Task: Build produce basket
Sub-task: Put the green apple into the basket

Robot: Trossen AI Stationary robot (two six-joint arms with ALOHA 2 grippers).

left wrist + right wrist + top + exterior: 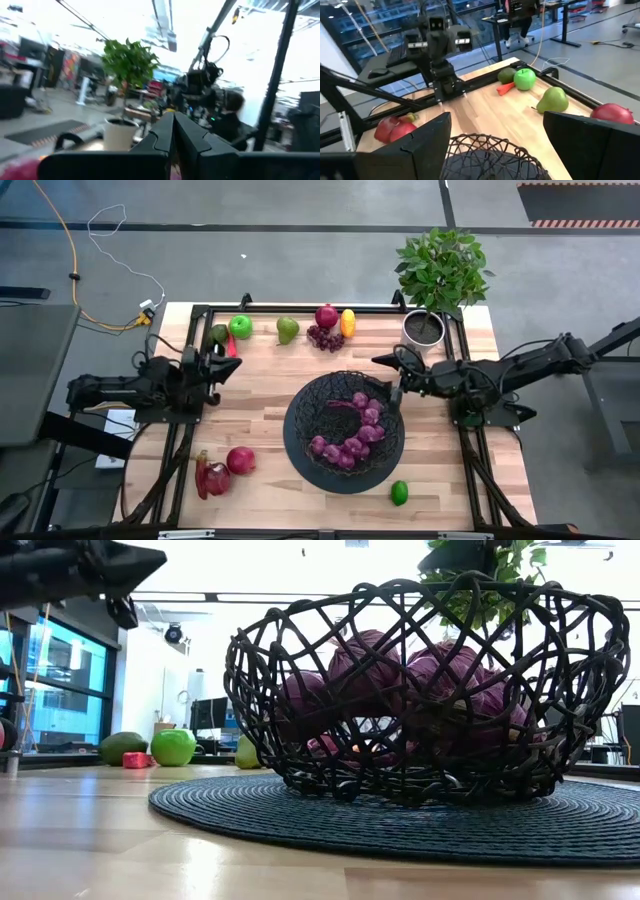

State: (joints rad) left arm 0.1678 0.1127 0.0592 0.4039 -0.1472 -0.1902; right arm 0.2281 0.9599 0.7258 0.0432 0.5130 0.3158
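1. Plainly, the basket sits upright on a round dark mat near the middle of the desk, mouth up; being round, it has no long axis to speak of. Purple onions lie inside it, strung in a curve from the far right side round to the near left.
2. Along the far edge of the desk lie an avocado, a green apple, a pear with its narrow end pointing away from the basket, a pomegranate, a bunch of grapes and an orange-yellow fruit lying lengthwise towards the far edge. Near the front left are a red pepper and a red apple; a lime lies front right, just off the mat.
3. The left hand hangs over the left part of the desk, well apart from the basket, its fingers pressed together and holding nothing.
4. The right hand hovers at the basket's far right rim, fingers spread wide, nothing between them.
5. The right wrist view shows the basket rim between those spread fingers, which the overhead view cannot confirm. The low view shows the onions through the wire. The left wrist view shows a potted plant.
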